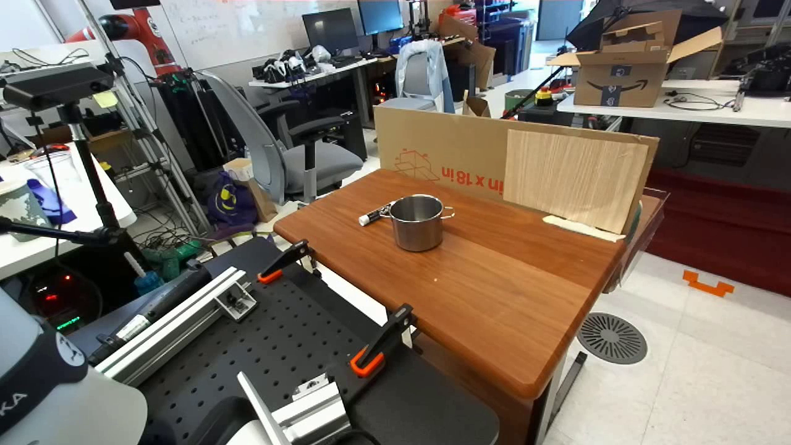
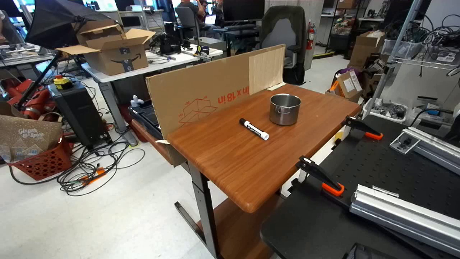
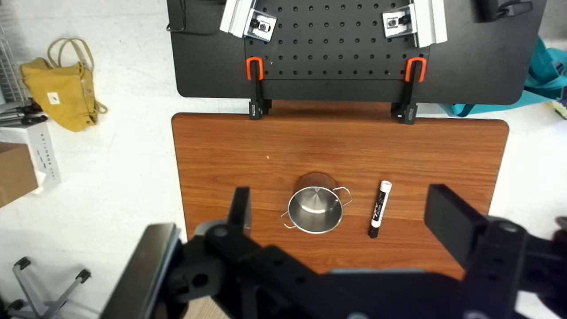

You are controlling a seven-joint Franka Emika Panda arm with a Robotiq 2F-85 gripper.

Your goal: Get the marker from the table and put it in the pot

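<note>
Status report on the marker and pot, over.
Gripper open, empty. Marker lying on table, apart from pot. Pot upright, nothing visible inside. No obstruction visible above marker.

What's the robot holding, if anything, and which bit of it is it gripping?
Nothing is held. The gripper is open, and the marker and pot both rest on the table.

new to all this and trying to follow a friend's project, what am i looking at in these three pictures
The machine is a single robot arm; a pale, rounded part of it shows in the lower left corner of an exterior view. Two pictures come from cameras outside the robot; the third comes from its wrist, looking down past the open end effector. On the wooden table stands a shiny metal pot, with a marker lying beside it, not touching. Nothing is held.
</note>
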